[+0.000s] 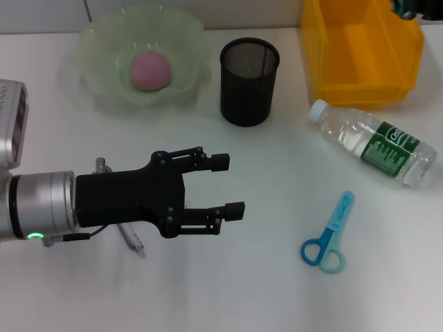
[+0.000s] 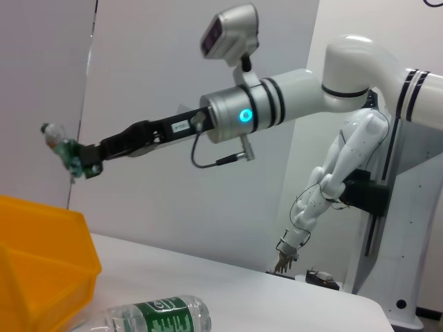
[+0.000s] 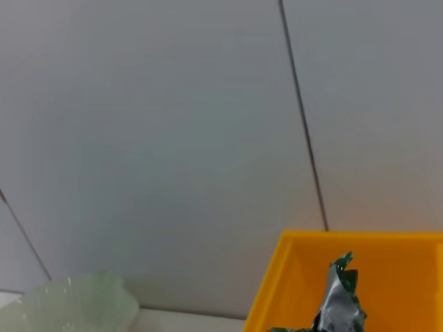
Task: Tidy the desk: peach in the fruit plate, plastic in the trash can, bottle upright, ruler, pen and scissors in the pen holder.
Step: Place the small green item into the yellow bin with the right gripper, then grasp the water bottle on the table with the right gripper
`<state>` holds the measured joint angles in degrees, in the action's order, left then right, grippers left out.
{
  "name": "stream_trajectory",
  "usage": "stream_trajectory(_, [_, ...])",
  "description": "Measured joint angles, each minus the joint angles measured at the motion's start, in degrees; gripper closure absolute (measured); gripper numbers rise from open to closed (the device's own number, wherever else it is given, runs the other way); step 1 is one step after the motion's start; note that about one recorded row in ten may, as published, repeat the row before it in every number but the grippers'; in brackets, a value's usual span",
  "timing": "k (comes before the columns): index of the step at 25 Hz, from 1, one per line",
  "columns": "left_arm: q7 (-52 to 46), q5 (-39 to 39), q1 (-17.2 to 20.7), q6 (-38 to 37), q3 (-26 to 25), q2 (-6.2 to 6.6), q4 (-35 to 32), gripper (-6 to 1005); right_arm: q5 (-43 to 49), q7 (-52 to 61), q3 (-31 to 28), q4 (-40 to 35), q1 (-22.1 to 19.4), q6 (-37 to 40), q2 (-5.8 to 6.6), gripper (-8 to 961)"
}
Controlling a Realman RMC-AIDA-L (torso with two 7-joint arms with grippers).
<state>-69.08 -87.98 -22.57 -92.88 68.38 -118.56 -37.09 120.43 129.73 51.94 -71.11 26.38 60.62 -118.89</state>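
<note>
Plastic (image 2: 61, 149): we see it crumpled, pinched in our right gripper (image 2: 82, 163), high over the yellow bin (image 1: 363, 52) at the far right.
Left gripper (image 1: 225, 185): fingers spread, holding nothing, pointing right, near left.
Bottle (image 1: 374, 142): lying down, cap toward far left, right of our left gripper.
Scissors (image 1: 329, 234): handles near, tip far.

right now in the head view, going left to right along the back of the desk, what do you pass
fruit plate holding the peach → black mesh pen holder → yellow bin. Nearer the robot: left gripper, open, then scissors, then the lying bottle.
</note>
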Motion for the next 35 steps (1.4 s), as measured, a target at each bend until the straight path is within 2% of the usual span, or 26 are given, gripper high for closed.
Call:
stream_trajectory(3, [0.0,0.0,-0.01,0.05,0.0,0.0,0.0,198,0.51,-1.89,-0.12,6.42,3.35,-2.78,0.58,845])
stream_trajectory(10, [0.0,0.0,0.06,0.4,0.0,0.0,0.0,198,2.24,-3.42,0.05,11.86,5.83,-4.49,1.52,823])
stream_trajectory(13, [0.0,0.0,0.1,0.6,0.0,0.0,0.0,199,2.26,-5.8,-0.15,11.72,5.78,-4.75,0.94,814])
stream_trajectory(14, [0.0,0.0,0.06,0.65,-0.08,0.0,0.0,199,2.09,-7.02,-0.2,10.87,5.2,-5.18,0.29,811])
stream_trajectory(19, [0.0,0.0,-0.03,0.66,-0.57,0.0,0.0,199,1.99,-8.01,-0.23,10.1,4.51,-5.43,-0.1,795])
stream_trajectory(22, [0.0,0.0,-0.05,0.69,-0.73,0.0,0.0,199,1.86,-8.2,-0.25,9.89,4.03,-5.44,-0.13,608])
stream_trajectory(26, [0.0,0.0,-0.11,0.86,-0.73,0.0,0.0,199,-0.33,-9.68,-0.15,9.28,3.09,-5.22,-0.18,459])
stream_trajectory(27, [0.0,0.0,-0.12,0.97,-0.73,0.0,0.0,199,-5.09,-12.42,0.04,9.05,1.84,-4.51,-0.22,422])
stream_trajectory(28, [0.0,0.0,-0.12,0.97,-0.73,0.0,0.0,199,-5.09,-12.42,0.04,9.05,1.84,-4.51,-0.22,423])
stream_trajectory(29, [0.0,0.0,-0.12,1.0,-0.73,0.0,0.0,199,-11.69,-16.51,0.01,9.0,0.17,-2.81,-0.22,424])
stream_trajectory(30, [0.0,0.0,-0.12,1.0,-0.73,0.0,0.0,199,-11.69,-16.51,0.01,9.0,0.17,-2.81,-0.22,426])
stream_trajectory(32, [0.0,0.0,-0.08,1.04,-0.72,0.0,0.0,199,-22.33,-23.42,-0.36,9.28,-2.81,2.11,-0.15,428])
stream_trajectory(33, [0.0,0.02,-0.01,1.05,-0.71,0.0,0.0,199,-22.33,-23.42,-0.36,9.28,-2.81,2.11,-0.15,428])
stream_trajectory(34, [0.0,0.03,0.03,1.05,-0.71,0.0,0.0,199,-28.7,-27.21,-0.46,9.51,-5.07,5.86,-0.09,428])
stream_trajectory(35, [0.0,0.06,0.08,1.05,-0.72,0.0,0.0,200,-28.7,-27.21,-0.46,9.51,-5.07,5.86,-0.09,428])
